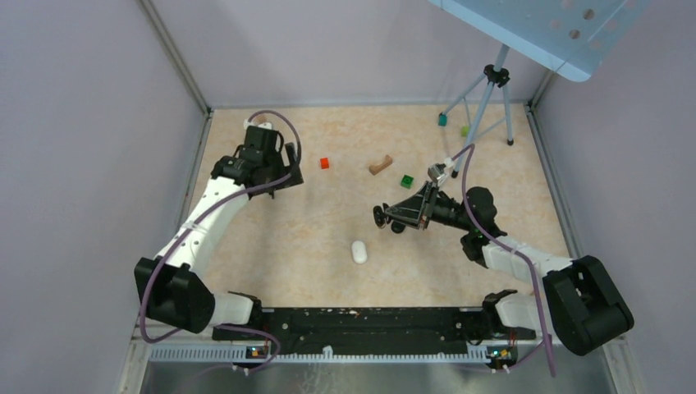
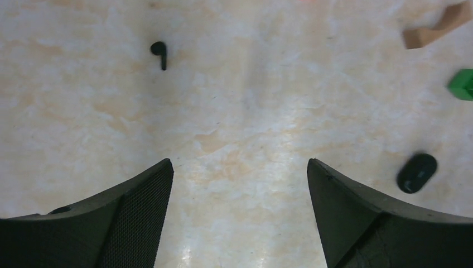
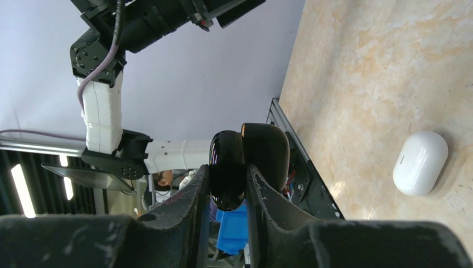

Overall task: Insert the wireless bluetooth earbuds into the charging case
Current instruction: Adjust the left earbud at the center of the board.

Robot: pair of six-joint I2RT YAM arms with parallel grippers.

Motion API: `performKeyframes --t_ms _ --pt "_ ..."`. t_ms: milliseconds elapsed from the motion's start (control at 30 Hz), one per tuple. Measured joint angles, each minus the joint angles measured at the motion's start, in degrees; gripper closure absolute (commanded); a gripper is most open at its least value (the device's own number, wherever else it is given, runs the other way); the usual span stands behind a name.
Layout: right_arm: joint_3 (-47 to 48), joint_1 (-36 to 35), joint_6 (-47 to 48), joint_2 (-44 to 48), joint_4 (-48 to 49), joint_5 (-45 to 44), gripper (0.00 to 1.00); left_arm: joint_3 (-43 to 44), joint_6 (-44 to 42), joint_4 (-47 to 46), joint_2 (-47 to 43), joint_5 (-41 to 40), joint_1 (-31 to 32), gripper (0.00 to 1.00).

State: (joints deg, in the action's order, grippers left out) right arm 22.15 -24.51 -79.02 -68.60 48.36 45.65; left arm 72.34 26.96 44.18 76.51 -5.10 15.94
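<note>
Overhead, with 12 o'clock at the far wall, the left arm [image 1: 205,222] reaches to about 10 o'clock of the surface [image 1: 312,222], its wrist camera looking down. The left fingers [image 2: 139,212] stand wide apart, with only bare surface between them. A small black earbud [image 2: 160,53] lies on the surface at 11 o'clock in that wrist view. It is well apart from both fingers, and its stem points toward 6 o'clock. At 4 o'clock in the same view lies a black oval object [image 2: 417,172]; what it is cannot be told. At 1 and 2 o'clock, cut by the frame's edge, are a brown curved piece [image 2: 435,28] and a green block [image 2: 463,84].

The right arm [image 1: 525,263] comes in from 4 o'clock. The right fingers [image 3: 184,218] are clamped on a glossy black charging case [image 3: 245,162], which is held off the surface with its two halves parted. Seen from above, it hangs just right of the surface's middle.

A white case [image 1: 359,251], closed, lies flat at 6 o'clock from the middle and at roughly 7 o'clock from the held case, apart from it. A red block [image 1: 324,162] sits at 11 o'clock, and a tripod [image 1: 492,90] stands toward 1 o'clock near the far right corner.
</note>
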Motion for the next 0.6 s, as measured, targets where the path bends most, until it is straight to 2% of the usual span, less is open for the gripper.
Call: performKeyframes --t_ms 200,400,600 --pt "0.1 0.0 0.6 0.0 -0.4 0.2 1.00 -8.9 -0.1 -1.7 0.2 -7.2 -1.7 0.35" --pt "2.1 0.0 1.6 -0.2 -2.0 0.6 1.00 -17.1 -0.2 -10.2 3.2 -9.0 -4.9 0.40" --pt "2.4 0.0 2.1 -0.2 -3.2 0.5 1.00 -13.1 -3.4 -16.4 15.6 -9.9 -7.0 0.42"
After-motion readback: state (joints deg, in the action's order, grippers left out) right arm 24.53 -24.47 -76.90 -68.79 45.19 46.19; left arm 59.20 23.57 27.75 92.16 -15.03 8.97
